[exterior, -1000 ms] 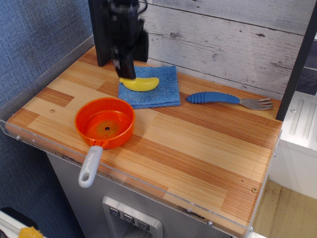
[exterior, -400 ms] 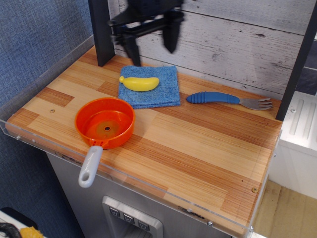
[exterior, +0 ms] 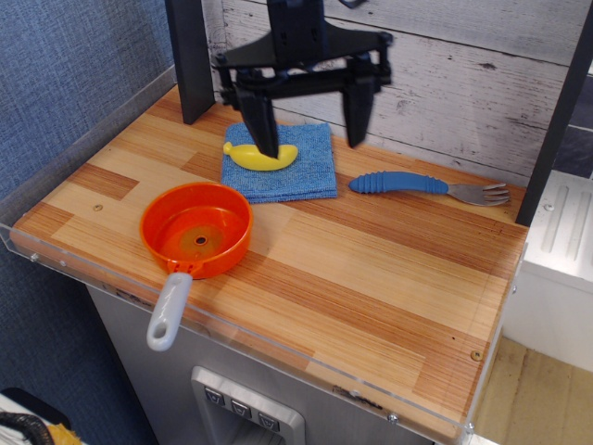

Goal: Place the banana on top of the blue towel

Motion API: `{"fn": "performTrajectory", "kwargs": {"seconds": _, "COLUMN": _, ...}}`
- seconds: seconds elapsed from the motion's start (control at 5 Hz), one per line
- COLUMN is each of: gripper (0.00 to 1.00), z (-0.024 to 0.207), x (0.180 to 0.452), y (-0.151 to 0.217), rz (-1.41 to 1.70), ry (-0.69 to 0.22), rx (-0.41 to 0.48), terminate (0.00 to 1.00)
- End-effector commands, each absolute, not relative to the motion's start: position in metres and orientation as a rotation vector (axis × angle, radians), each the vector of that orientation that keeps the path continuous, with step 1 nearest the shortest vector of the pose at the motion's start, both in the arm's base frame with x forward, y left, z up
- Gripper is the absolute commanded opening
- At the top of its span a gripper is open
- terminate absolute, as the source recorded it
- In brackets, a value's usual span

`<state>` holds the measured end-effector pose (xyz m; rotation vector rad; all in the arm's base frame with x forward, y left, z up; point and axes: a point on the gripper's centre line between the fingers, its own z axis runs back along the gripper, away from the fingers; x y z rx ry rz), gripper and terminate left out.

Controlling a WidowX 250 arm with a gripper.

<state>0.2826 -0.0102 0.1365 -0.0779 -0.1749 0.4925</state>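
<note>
Now the banana (exterior: 262,157) is lying on the blue towel (exterior: 295,167).
I am holding my gripper (exterior: 309,131) above it, jaws spread wide and empty.

Robot test bench styled as toy kitchen: wooden-plank countertop (exterior: 371,269) with clear acrylic edging, whitewashed plank backdrop (exterior: 463,65) across upper frame.

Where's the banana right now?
The banana lies on the towel, towards its left side, at the back of the table, behind the orange pan. The open gripper is above it.
</note>
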Motion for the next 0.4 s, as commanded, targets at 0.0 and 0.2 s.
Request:
{"fn": "performTrajectory", "kwargs": {"seconds": 0.0, "gripper": 1.0, "z": 0.1417, "x": 0.2602, "y": -0.0123, "rz": 0.356, "ry": -0.221, "rx": -0.087, "terminate": 0.0}}
{"fn": "performTrajectory", "kwargs": {"seconds": 0.2, "gripper": 1.0, "z": 0.1417, "x": 0.2602, "y": -0.0123, "rz": 0.356, "ry": -0.221, "rx": -0.087, "terminate": 1.0}}
